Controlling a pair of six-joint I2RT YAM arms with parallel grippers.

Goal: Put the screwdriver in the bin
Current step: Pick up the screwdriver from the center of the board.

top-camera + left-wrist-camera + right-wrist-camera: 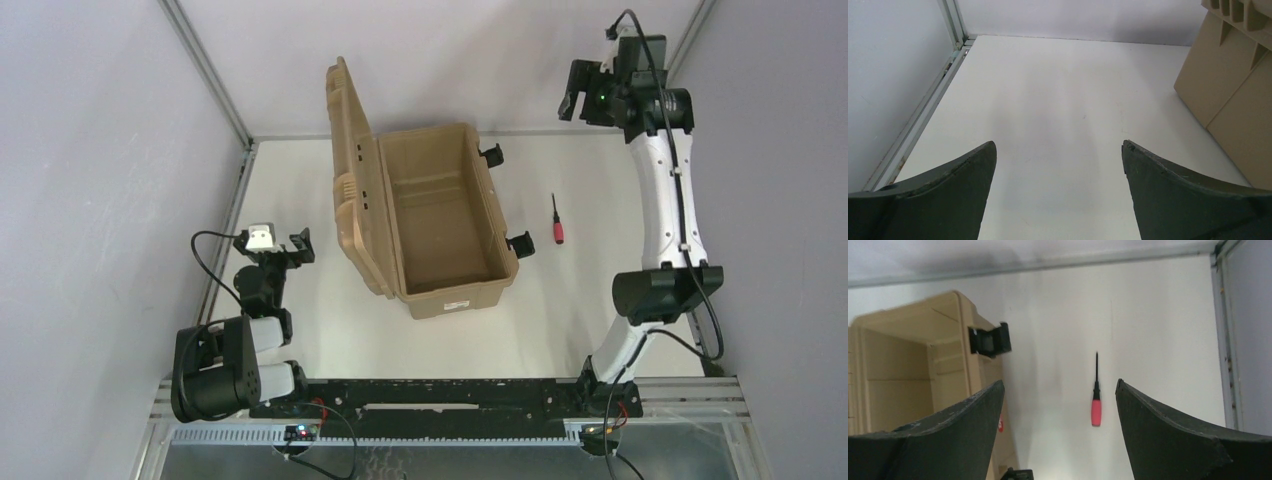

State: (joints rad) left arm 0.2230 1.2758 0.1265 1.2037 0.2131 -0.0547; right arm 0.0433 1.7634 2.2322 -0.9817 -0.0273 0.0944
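Observation:
The screwdriver [557, 222], red handle and thin black shaft, lies on the white table right of the bin. In the right wrist view the screwdriver [1096, 407] lies far below, between my fingers. The tan bin [445, 215] stands open in the middle, its ribbed lid [350, 175] tipped up to the left. It also shows in the right wrist view [908, 355]. My right gripper [578, 95] is open and empty, raised high at the far right. My left gripper [300, 247] is open and empty, low beside the lid. The bin's outer side [1233, 95] shows in the left wrist view.
Black latches [520, 243] stick out from the bin's right side. A metal frame rail [225, 230] runs along the table's left edge. Grey walls close in the back and sides. The arm bases sit on a black rail [440, 395] at the near edge.

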